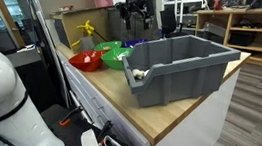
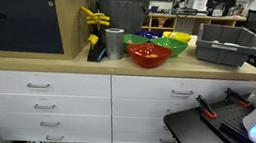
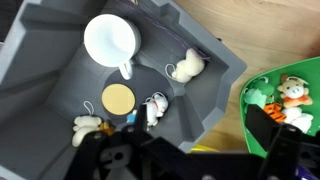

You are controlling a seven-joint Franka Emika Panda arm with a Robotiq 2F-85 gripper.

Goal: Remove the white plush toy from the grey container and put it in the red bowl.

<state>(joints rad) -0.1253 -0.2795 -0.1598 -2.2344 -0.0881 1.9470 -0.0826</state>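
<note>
The grey container [image 1: 176, 74] stands on the wooden counter, also in an exterior view [image 2: 228, 45]. In the wrist view its floor [image 3: 60, 90] holds the white plush toy [image 3: 155, 108], small, with darker marks and a string loop. A second, plainer whitish plush [image 3: 187, 67] lies by the wall. The red bowl [image 1: 85, 60] sits beside the green bowl, also in an exterior view [image 2: 149, 54], and looks empty. My gripper [image 1: 133, 18] hangs high above the container's far end. In the wrist view the gripper [image 3: 185, 150] is open and empty, with the toy just left of its middle.
The container also holds a white cup [image 3: 110, 40], a tan disc [image 3: 118, 98] and a beige plush [image 3: 88, 125]. The green bowl [image 1: 116, 56] holds an orange striped toy [image 3: 290, 95]. A metal can [image 2: 113, 43] and yellow items [image 2: 93, 18] stand behind the bowls.
</note>
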